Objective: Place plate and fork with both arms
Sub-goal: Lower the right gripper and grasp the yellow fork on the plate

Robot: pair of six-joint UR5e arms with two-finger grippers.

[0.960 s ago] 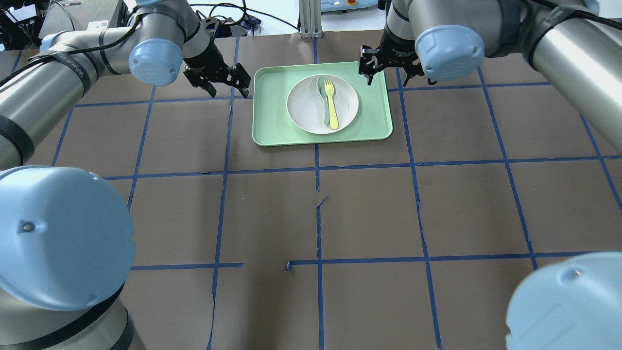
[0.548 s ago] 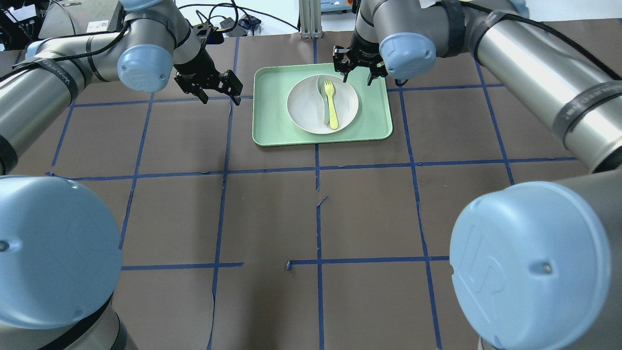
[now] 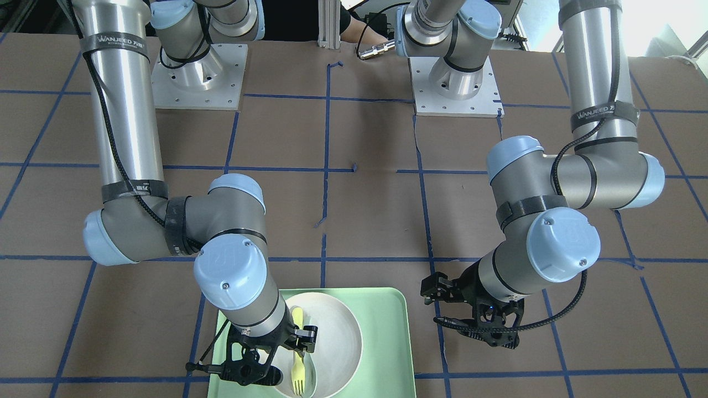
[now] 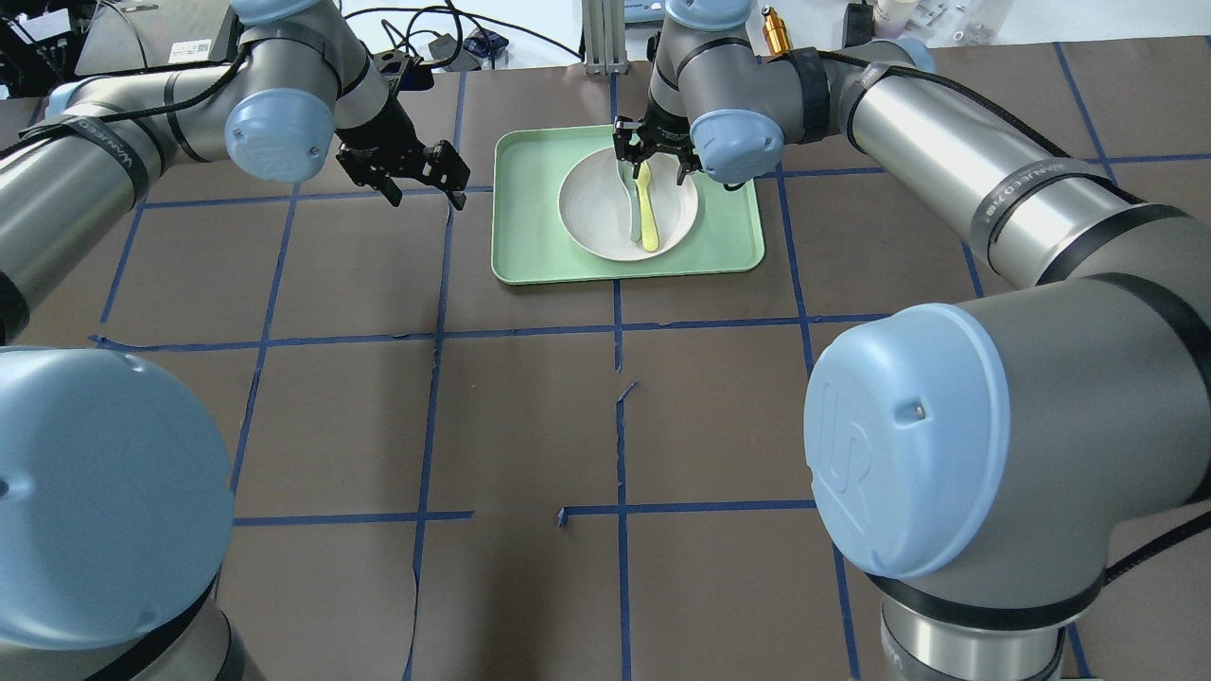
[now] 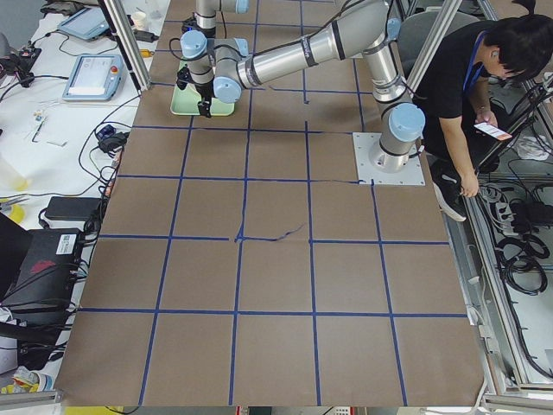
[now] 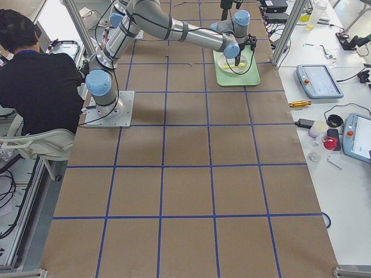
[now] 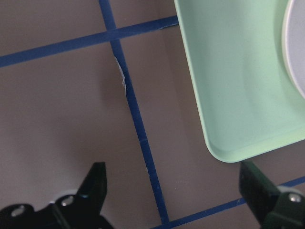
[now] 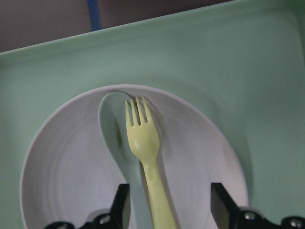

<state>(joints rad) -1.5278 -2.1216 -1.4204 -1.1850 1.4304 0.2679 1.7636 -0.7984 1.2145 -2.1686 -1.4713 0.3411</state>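
The white plate (image 4: 591, 203) sits in the mint-green tray (image 4: 530, 236). The pale yellow fork (image 4: 647, 216) lies in the plate, tines toward the far side, beside a grey-green spoon (image 4: 630, 218). My right gripper (image 4: 651, 163) is open and hovers over the plate's far rim, its jaws on either side of the fork (image 8: 143, 143), not touching it. My left gripper (image 4: 426, 187) is open and empty over the table just left of the tray. The left wrist view shows the tray's corner (image 7: 228, 86) and a sliver of the plate (image 7: 298, 52).
The tray stands at the far middle of the brown table, which is marked with blue tape lines (image 4: 435, 331). Cables and equipment (image 4: 426, 47) lie beyond the far edge. A seated person (image 5: 484, 78) is beside the robot's base.
My right gripper has moved left from beyond the tray's far right corner to over the plate's far rim and the fork tines. My left gripper shifted slightly left and stays open.
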